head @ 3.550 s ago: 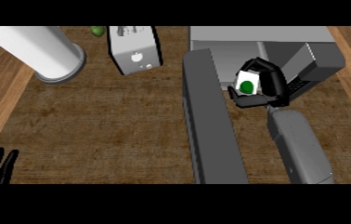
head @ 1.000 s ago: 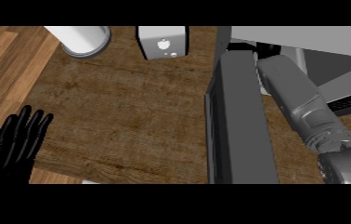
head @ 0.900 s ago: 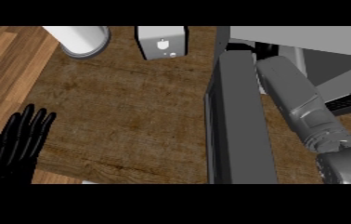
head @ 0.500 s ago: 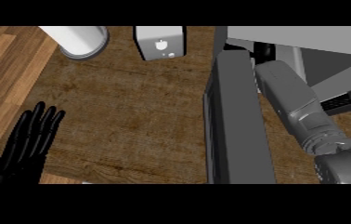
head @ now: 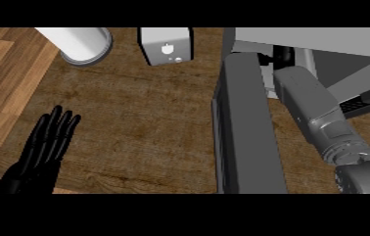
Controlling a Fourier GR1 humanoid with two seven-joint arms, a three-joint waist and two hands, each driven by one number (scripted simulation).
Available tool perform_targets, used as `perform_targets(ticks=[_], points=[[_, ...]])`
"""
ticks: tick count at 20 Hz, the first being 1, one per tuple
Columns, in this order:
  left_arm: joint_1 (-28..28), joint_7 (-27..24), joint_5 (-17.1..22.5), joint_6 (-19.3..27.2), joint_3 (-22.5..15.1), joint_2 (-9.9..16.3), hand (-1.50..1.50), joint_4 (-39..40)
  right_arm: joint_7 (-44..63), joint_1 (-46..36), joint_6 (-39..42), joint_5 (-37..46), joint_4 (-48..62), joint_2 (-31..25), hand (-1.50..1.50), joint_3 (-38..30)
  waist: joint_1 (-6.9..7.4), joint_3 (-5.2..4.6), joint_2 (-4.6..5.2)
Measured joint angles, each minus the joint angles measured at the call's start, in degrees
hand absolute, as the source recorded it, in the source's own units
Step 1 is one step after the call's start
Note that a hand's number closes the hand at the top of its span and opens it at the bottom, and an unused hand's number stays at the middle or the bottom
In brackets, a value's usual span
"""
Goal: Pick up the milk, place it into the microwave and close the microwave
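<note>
Since the earlier frames, the right forearm (head: 314, 110) has been pushed deep into the microwave (head: 303, 41) at the upper right, and the milk, once seen held in front of the opening, is no longer visible anywhere. The right robot hand is only partly visible inside the dark cavity, so whether it is released or still clasped on the milk cannot be told. The milk is judged to be inside the microwave, either set down or still carried, though neither can be confirmed from this view.

Over the same span the left robot hand (head: 45, 144) has been brought up from the lower left edge; it is now seen with its fingers straight and spread, holding nothing, raised above the counter (head: 137, 112) near its left side.

The microwave door (head: 244, 127) is seen standing open, edge-on, as a long grey slab just left of the right forearm. A white cylinder (head: 81, 43) and a small white box (head: 166, 45) are seen at the back of the counter, well apart from both arms.

The placing step is judged nearly done. Before the door can be shut, the right arm would have to be drawn clear of the opening; otherwise the door would be swung against it.
</note>
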Motion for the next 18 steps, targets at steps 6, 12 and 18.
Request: perform_targets(ticks=[6, 12, 18], points=[[0.3, -0.4, -1.2, 0.1, -1.8, -0.8, -1.5, 0.0, -1.7, 1.7, 4.5, -0.5, -0.2, -1.0, -1.5, -0.5, -0.53, -0.02, -0.46], [0.7, -0.9, -2.8, 1.4, -3.8, -1.5, -1.5, 0.3, -3.9, 3.6, 7.3, -1.6, -0.6, -0.5, -1.5, -1.7, -1.48, -0.05, -1.04], [0.5, -1.3, -3.7, 1.4, -5.7, -1.6, -1.5, 1.9, -6.9, 6.6, 10.0, -2.6, -0.9, 0.4, -1.5, -2.7, -2.81, -0.09, -1.52]])
